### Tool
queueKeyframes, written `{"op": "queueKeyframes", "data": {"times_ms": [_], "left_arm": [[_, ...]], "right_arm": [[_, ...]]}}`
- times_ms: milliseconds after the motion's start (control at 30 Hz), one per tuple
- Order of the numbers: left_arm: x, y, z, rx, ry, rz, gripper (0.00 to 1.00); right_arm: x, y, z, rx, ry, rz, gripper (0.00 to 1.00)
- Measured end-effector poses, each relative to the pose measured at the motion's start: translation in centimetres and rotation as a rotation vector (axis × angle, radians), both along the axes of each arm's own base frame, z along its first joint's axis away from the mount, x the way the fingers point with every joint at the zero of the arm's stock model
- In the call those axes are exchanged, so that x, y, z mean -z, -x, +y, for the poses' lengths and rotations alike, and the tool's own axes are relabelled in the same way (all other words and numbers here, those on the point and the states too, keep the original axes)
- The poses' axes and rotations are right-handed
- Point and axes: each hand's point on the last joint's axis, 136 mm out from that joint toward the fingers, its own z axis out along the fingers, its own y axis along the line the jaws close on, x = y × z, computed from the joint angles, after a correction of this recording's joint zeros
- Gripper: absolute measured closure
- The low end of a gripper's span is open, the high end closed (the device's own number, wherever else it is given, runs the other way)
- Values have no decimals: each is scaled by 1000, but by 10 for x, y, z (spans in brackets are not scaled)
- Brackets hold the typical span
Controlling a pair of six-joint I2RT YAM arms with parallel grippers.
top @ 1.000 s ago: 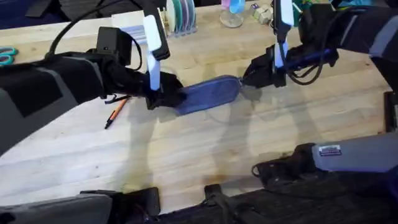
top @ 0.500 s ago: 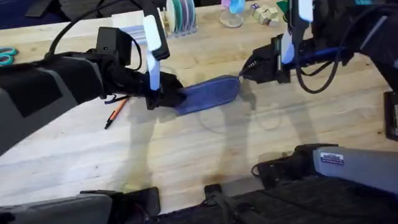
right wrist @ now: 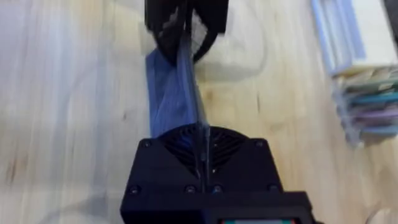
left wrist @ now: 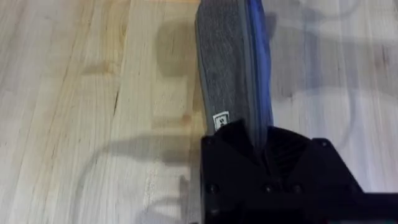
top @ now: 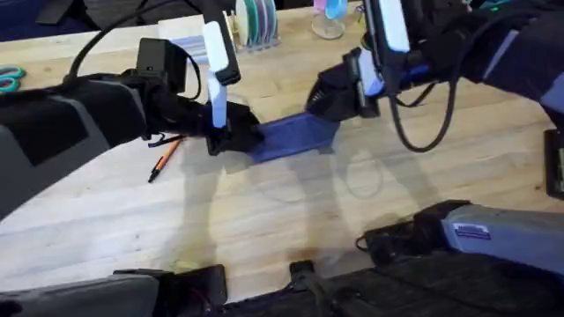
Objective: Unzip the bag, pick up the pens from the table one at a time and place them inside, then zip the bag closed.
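Bag is soft, floppy fabric (light too), so pin one end and pull the zip. Left gripper is clamped on its end; right gripper looks pinched on the zip line.

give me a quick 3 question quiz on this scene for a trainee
1. True or false: the left gripper is shut on one end of the bag.
2. Where does the orange pen lie: A in the bag, B on the table, C in the right gripper?
3. Fill in: the right gripper sits over the bag's ___ line.

Key: 1 true. 2 B. 3 zip.
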Motion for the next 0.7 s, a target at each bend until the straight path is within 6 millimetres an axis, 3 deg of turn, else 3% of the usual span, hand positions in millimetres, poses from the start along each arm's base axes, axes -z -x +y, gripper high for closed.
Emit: {"op": "queueKeyframes", "data": {"times_ms": [400,433,700], "left_arm": [[0,0,1,-2,0,0,957],[0,0,1,-2,0,0,957],[0,0,1,-2,1,1,957]], "right_arm": [[-3,3,70,-101,-52,-20,968],[-2,5,93,-134,-75,-21,968],[-1,8,116,-147,-104,-7,968]]}}
